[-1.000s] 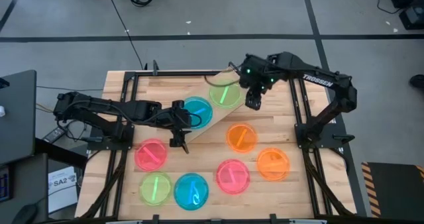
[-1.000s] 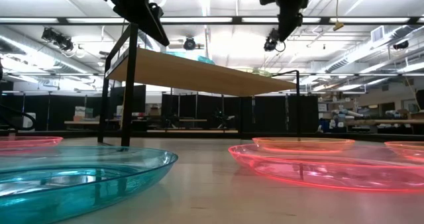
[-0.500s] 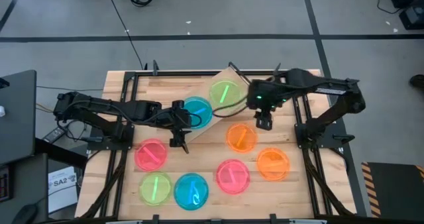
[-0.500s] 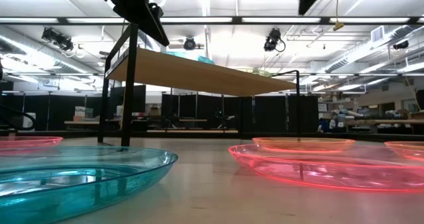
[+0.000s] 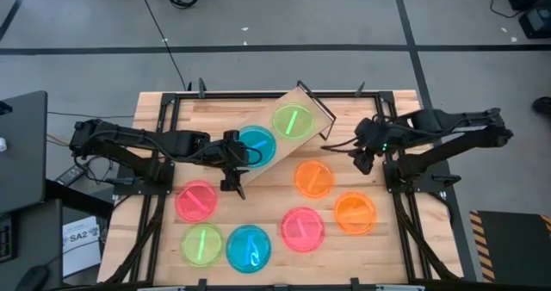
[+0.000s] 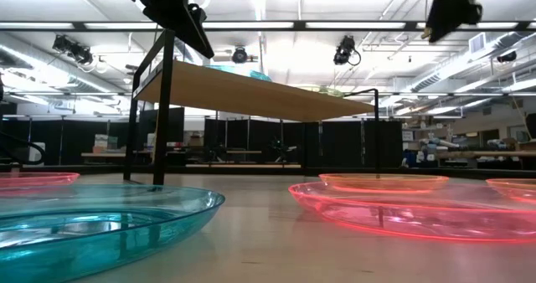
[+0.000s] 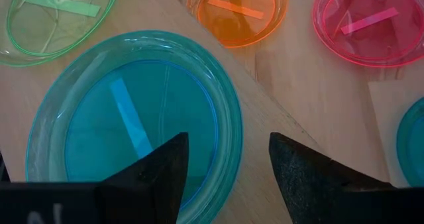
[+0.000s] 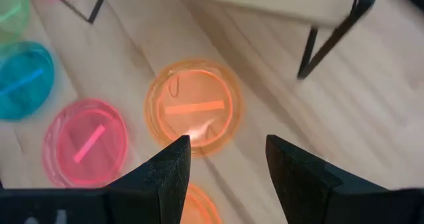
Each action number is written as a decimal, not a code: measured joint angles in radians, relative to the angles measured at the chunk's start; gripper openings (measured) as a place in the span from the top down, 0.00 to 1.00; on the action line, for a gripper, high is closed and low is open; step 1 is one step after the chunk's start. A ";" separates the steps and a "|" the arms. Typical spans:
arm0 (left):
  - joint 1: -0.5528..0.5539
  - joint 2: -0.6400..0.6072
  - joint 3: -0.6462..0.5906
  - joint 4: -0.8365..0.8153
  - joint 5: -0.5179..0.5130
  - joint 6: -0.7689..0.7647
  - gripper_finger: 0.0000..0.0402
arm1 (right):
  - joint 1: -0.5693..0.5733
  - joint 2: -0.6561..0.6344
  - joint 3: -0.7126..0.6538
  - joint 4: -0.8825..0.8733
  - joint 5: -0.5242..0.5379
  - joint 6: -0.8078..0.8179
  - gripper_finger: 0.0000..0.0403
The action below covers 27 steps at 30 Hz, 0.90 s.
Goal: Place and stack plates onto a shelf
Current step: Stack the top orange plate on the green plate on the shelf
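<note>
The shelf point(image 5: 277, 157), a light wooden board on black wire legs, stands slantwise at the table's middle. A blue plate point(image 5: 256, 145) and a green plate point(image 5: 293, 120) lie flat on it. My left gripper point(image 5: 244, 160) hovers open over the blue plate's near rim point(image 7: 225, 128), touching nothing. My right gripper point(image 5: 362, 160) hangs open beyond the shelf's right end, above and to the right of an orange plate point(image 8: 193, 108) that lies on the table. In the low view, both grippers show at the top, the left point(image 6: 180, 15) and the right point(image 6: 448, 11).
Several plates lie flat on the tabletop in front of the shelf: two orange point(image 5: 314, 179) point(image 5: 354, 212), two pink point(image 5: 303, 229) point(image 5: 196, 201), a green point(image 5: 201, 244) and a blue point(image 5: 249, 246). Black frame rails point(image 5: 392, 145) run along both table sides.
My right gripper has left the space over the shelf's far end beside the green plate. It has swung toward the table's right edge and nearer, sinking a little and rolling about its own line. The plates and the shelf have stayed put.
</note>
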State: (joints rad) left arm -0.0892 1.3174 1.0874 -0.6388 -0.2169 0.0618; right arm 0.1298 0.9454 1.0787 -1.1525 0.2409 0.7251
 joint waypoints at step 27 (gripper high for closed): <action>0.000 0.000 0.000 0.000 0.000 0.000 0.46 | -0.041 0.084 -0.621 0.682 -0.036 0.139 0.49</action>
State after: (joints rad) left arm -0.0891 1.3174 1.0874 -0.6384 -0.2165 0.0616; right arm 0.0891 1.0293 0.4576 -0.4704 0.2054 0.8639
